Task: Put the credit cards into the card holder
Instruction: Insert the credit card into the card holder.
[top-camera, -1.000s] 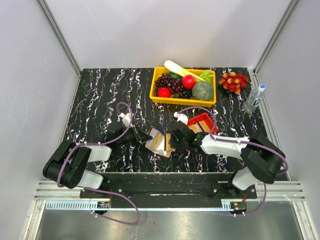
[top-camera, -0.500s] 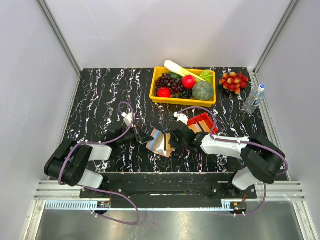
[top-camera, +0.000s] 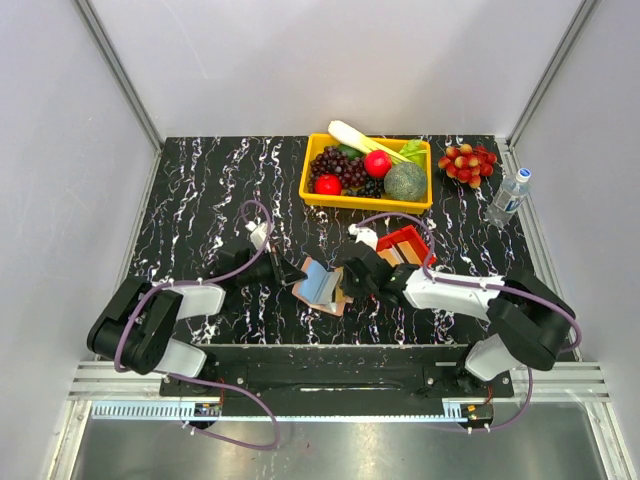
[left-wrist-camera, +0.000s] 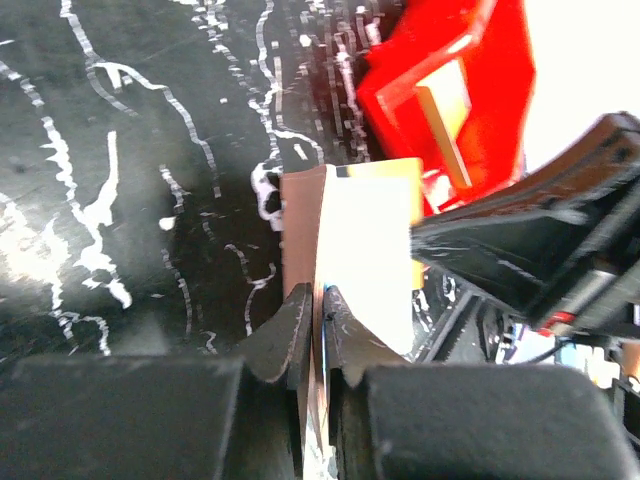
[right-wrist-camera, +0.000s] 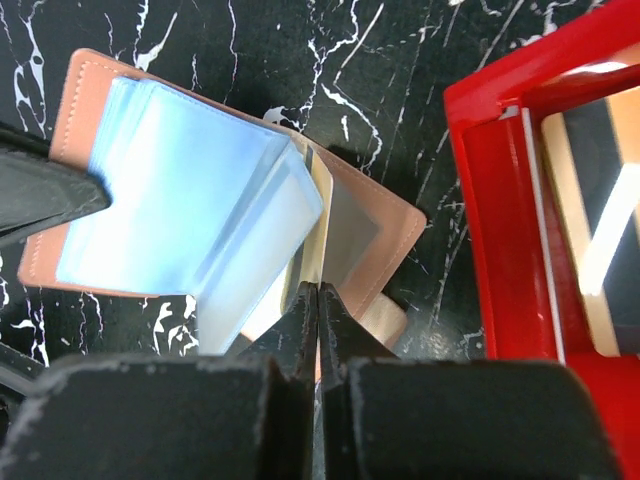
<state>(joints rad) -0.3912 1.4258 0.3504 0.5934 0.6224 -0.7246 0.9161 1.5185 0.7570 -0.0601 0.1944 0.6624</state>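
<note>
Beside the red tray (top-camera: 405, 243), the card holder (top-camera: 322, 284) is clamped open by the left pincer (top-camera: 294, 272); a tan card (right-wrist-camera: 320, 225), pinched in the right pincer (right-wrist-camera: 318, 300), seemingly needs pushing deeper.

Your card holder (top-camera: 320, 286) lies between left gripper (top-camera: 293, 274) and right gripper (top-camera: 350, 287).
Tray (top-camera: 410, 232) just right holds credit cards (left-wrist-camera: 445, 130); produce bin (top-camera: 312, 182) sits behind.

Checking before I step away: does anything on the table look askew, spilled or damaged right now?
Nothing spilled or damaged. Only the card holder looks askew: it is splayed open with one flap raised, pinched by the left fingers, and the right fingers are shut on a pale card at its fold.
</note>
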